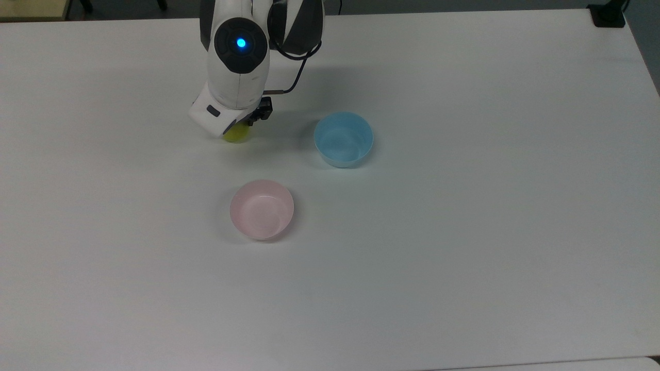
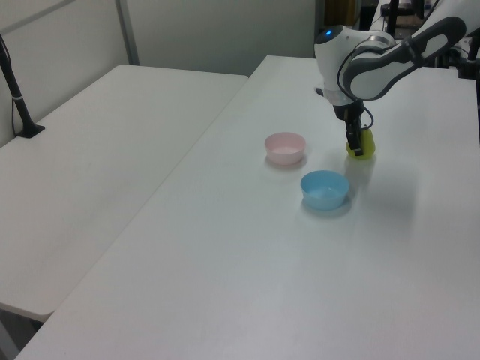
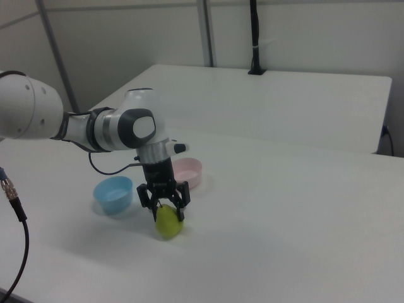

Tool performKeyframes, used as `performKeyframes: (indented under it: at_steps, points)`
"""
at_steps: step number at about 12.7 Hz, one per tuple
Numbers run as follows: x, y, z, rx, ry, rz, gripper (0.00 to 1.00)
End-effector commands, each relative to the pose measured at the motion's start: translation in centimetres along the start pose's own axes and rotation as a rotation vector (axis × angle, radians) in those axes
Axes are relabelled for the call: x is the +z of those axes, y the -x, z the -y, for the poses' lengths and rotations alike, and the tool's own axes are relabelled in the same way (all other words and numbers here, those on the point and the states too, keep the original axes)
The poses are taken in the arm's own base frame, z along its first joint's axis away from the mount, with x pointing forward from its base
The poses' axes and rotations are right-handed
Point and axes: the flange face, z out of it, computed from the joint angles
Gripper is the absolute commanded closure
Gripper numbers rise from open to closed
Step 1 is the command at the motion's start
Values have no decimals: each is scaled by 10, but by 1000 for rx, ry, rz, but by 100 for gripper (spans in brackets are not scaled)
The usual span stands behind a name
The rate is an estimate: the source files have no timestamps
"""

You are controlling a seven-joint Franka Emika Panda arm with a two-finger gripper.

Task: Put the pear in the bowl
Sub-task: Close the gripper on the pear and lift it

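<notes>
Underneath, a wide white table [image 1: 464, 257] carries everything, with a second white table [image 2: 97, 165] just beside it and pale partition walls behind. Down over the pear [image 3: 168, 223], the gripper [image 3: 166, 213] stands with fingers spread on either side of it. That pear rests on the tabletop, apart from the pink bowl [image 1: 262, 209] and a blue bowl [image 1: 343, 139]

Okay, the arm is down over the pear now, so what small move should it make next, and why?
Probably close the tool on the pear. In the right view its fingers straddle the fruit's upper part and look spread, and the pear sits on the table. The pink bowl is empty, so a grip should come before any lift toward it.
</notes>
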Motion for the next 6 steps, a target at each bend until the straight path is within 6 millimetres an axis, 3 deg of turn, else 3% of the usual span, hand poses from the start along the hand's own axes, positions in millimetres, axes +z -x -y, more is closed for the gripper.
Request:
performKeyframes:
  at_steps: [1, 3, 6]
  points:
    - [-7, 4, -3, -30, 15, -22, 61]
    - [-36, 11, -8, -19, 8, -45, 62]
    - [-101, 0, -23, 53, -85, -134, 62]
